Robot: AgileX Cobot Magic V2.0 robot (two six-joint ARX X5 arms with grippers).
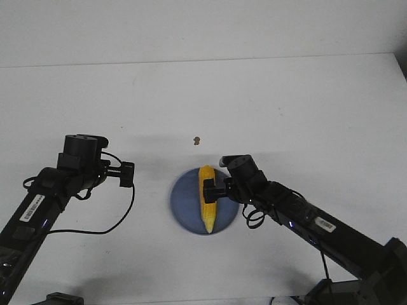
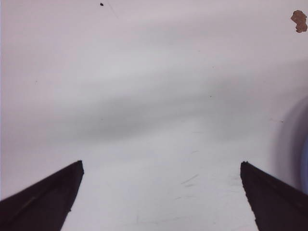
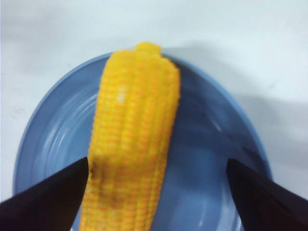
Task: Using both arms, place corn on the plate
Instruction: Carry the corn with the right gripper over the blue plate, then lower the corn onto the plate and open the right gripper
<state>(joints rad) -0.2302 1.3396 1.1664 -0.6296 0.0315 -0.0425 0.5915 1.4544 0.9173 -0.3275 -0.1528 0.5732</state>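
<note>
The yellow corn [image 1: 206, 198] lies lengthwise on the blue plate [image 1: 184, 204], pointed end toward me. In the right wrist view the corn [image 3: 134, 139] rests in the plate [image 3: 207, 159]. My right gripper [image 1: 212, 189] is at the corn's far half, low over the plate. It is open [image 3: 157, 162], its jaws wide apart either side of the corn. One finger [image 3: 53, 197] is against the corn's side; the other stands clear over bare plate. My left gripper [image 1: 127, 173] is open and empty [image 2: 161, 163] over bare table left of the plate.
A small brown speck [image 1: 196, 140] lies on the white table behind the plate; it also shows in the left wrist view [image 2: 299, 21]. The plate's edge [image 2: 304, 163] is just to the side of the left gripper. The table's far edge [image 1: 203, 60] runs across the back.
</note>
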